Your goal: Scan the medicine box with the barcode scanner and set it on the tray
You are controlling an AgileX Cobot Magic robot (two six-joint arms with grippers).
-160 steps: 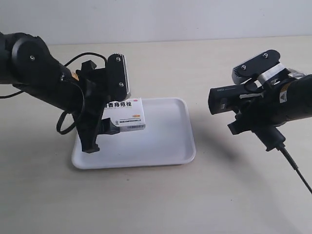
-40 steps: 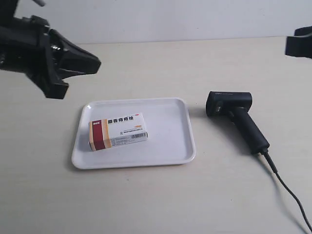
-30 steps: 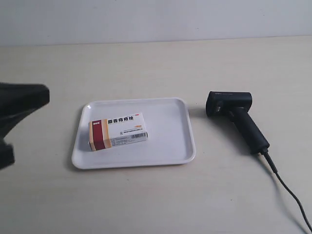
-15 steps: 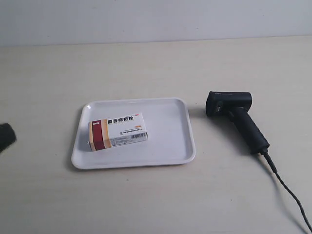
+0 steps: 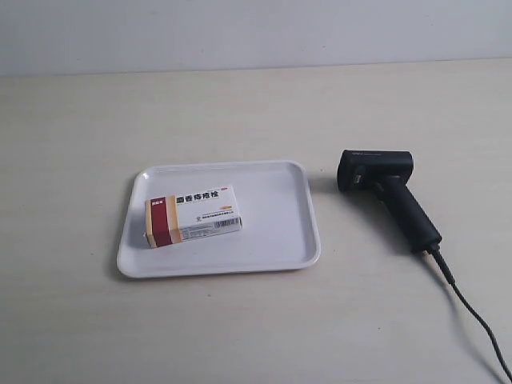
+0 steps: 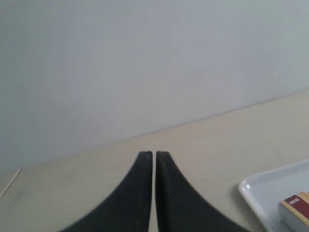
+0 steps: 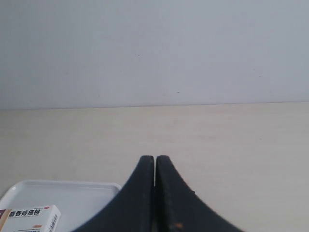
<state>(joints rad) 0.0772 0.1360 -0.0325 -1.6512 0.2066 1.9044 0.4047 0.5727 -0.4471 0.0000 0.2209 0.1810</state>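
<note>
The medicine box (image 5: 193, 217) lies flat in the left half of the white tray (image 5: 272, 240), red band toward the tray's left edge, barcode side facing front. To the right of the tray the black barcode scanner (image 5: 388, 192) lies on the table, its cable (image 5: 472, 320) trailing to the lower right. Neither arm shows in the exterior view. My left gripper (image 6: 154, 154) is shut and empty, with a tray corner (image 6: 256, 193) and the box's end (image 6: 295, 209) off to one side. My right gripper (image 7: 155, 158) is shut and empty, the tray (image 7: 72, 191) and box (image 7: 30, 217) beside it.
Beige tabletop (image 5: 240, 112) runs back to a pale wall (image 5: 256, 32) behind. Nothing else stands on it.
The arm at the exterior view's left pulled back out of that view after leaving the box on the tray. The scanner, earlier held, lies on the table.
</note>
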